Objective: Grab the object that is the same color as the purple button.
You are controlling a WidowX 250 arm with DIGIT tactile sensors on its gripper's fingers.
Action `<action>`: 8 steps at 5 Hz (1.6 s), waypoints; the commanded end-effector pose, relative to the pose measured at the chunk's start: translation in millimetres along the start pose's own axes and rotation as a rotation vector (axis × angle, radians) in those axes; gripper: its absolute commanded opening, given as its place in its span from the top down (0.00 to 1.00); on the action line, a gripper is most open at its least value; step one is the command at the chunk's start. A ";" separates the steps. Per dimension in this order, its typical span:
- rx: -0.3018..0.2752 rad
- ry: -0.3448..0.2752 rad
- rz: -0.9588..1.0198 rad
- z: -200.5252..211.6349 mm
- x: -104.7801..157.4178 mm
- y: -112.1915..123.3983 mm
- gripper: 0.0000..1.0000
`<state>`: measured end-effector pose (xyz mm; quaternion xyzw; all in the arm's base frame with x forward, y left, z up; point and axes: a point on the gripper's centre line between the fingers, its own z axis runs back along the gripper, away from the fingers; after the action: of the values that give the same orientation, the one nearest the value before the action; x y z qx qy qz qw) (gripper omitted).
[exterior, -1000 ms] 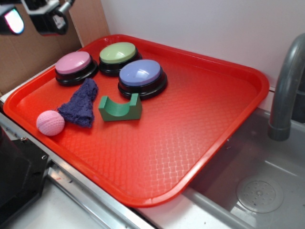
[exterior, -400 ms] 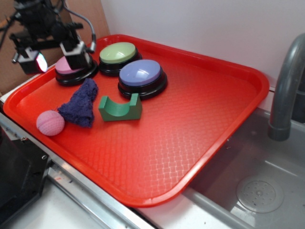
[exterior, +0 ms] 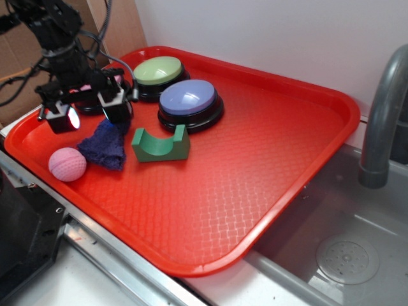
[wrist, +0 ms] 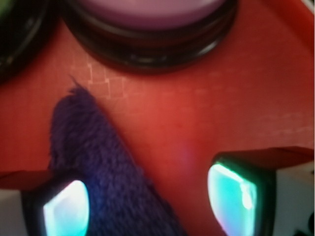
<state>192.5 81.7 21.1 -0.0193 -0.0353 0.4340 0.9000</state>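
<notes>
The object, a dark purple fuzzy cloth (exterior: 105, 148), lies on the red tray (exterior: 268, 159) between a pink ball and a green arch block. The purple button (exterior: 188, 99) stands just behind the block. My gripper (exterior: 89, 115) is open and low over the cloth's far tip. In the wrist view the cloth (wrist: 98, 162) runs up from the bottom beside the left finger (wrist: 66, 209), while the right finger (wrist: 236, 196) stands over bare tray. The gripper (wrist: 152, 201) holds nothing.
The pink ball (exterior: 67, 164) sits left of the cloth and the green arch block (exterior: 159, 145) to its right. A pink-topped button (wrist: 152, 10) lies just beyond the gripper, a green-topped button (exterior: 157, 70) behind. A grey faucet (exterior: 382, 115) and sink (exterior: 344, 255) are at right.
The gripper has come down from the upper left corner and forward, past the pink-topped button, to hang low over the cloth's far tip. Nothing on the tray has moved.
</notes>
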 end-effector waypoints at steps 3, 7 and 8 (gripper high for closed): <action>-0.021 -0.036 -0.020 -12.1 -10.2 -17.7 1.00; -0.019 -0.106 -0.093 32.1 -16.9 -21.5 1.00; -0.022 -0.137 -0.151 62.5 -24.5 -22.4 1.00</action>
<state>184.9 44.4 70.9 0.0070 -0.0739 0.3687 0.9266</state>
